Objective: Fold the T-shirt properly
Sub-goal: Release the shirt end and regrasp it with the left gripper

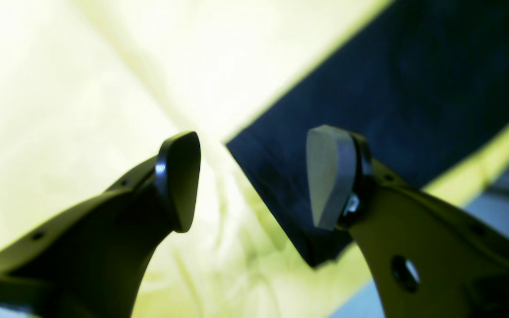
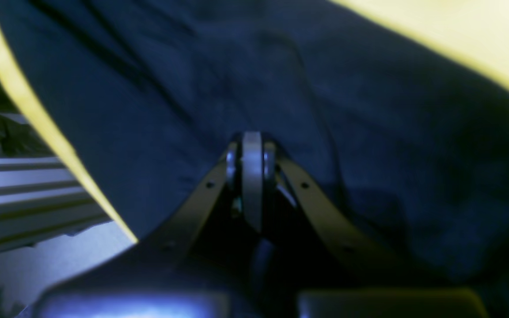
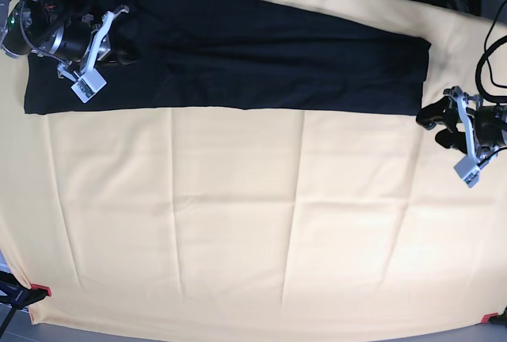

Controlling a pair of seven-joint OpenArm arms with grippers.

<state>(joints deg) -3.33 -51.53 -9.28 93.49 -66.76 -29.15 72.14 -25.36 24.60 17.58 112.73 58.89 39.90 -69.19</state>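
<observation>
The right gripper (image 2: 252,176) was shut on nothing above the T-shirt (image 3: 238,49) near the tablecloth's (image 3: 238,215) far edge; the left gripper (image 1: 254,181) gaped wide. A thin pinch could slip.

Two arms reach in from opposite sides, one gripper closed and one spread wide.

The right gripper (image 2: 252,176) has its pads pressed flat together, holding nothing; in the base view it hangs above the T-shirt near the left end of the cloth. The left gripper (image 1: 254,181) holds its fingers far apart with nothing between them, beside the shirt's other end.
</observation>
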